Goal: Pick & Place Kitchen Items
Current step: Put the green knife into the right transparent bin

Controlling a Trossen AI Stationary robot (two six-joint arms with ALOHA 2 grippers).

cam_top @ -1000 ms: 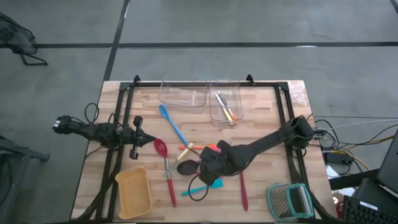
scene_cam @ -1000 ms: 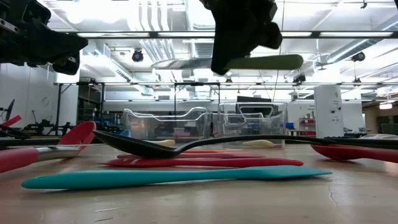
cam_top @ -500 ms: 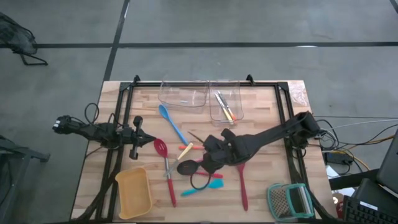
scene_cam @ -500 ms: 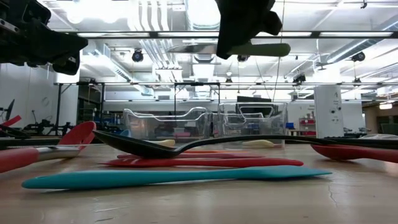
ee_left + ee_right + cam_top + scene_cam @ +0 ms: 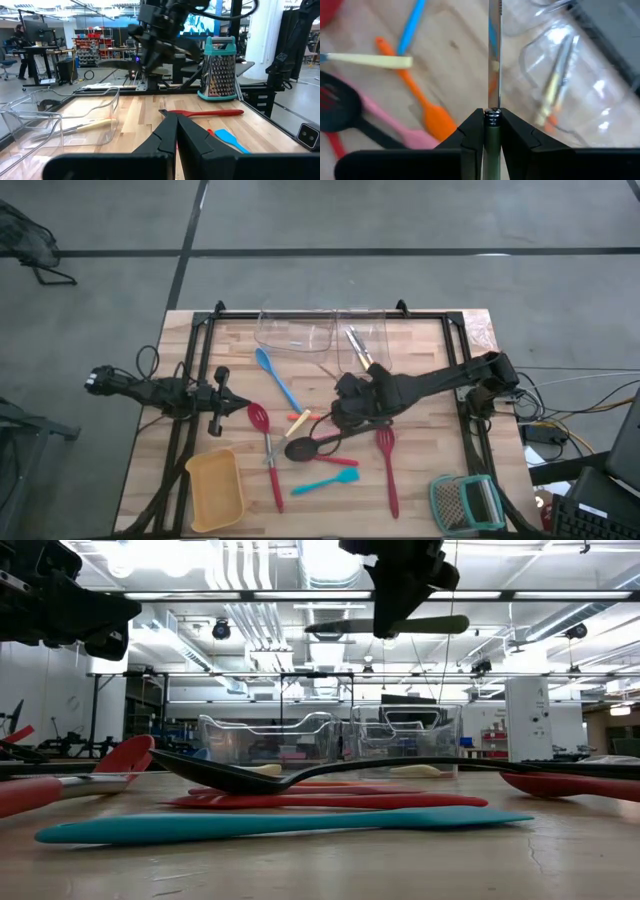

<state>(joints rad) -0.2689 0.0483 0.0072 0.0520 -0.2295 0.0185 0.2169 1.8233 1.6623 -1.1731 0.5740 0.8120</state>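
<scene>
My right gripper (image 5: 349, 400) hangs over the middle of the table, shut on a knife (image 5: 390, 627) with a green handle and a metal blade, held high above the table. Below it lie a black spoon (image 5: 310, 446), an orange spatula (image 5: 427, 117), a pink spatula (image 5: 395, 127), a teal spatula (image 5: 322, 483), a blue spoon (image 5: 275, 378) and two red slotted spoons (image 5: 265, 442) (image 5: 387, 470). Yellow-handled cutlery (image 5: 360, 352) lies in the right clear tub. My left gripper (image 5: 222, 398) waits shut at the table's left side. My right gripper pinches the knife between its two fingers on the green handle (image 5: 492, 132), just behind the metal collar where the blade (image 5: 494, 50) starts. The fingers come from above and lie across the knife. The knife is level and lifted clear, its handle end (image 5: 440, 624) sticking out to one side.
Two clear tubs (image 5: 295, 332) (image 5: 362, 340) stand at the far edge. A yellow tray (image 5: 215, 490) is at the near left and a teal-framed grater (image 5: 465, 502) at the near right. A dark frame (image 5: 195, 380) runs round the table.
My right gripper has carried the knife from over the black spoon toward the table's far edge, nearer the clear tubs, keeping it level and clear of the table. The utensils on the table have stayed put.
</scene>
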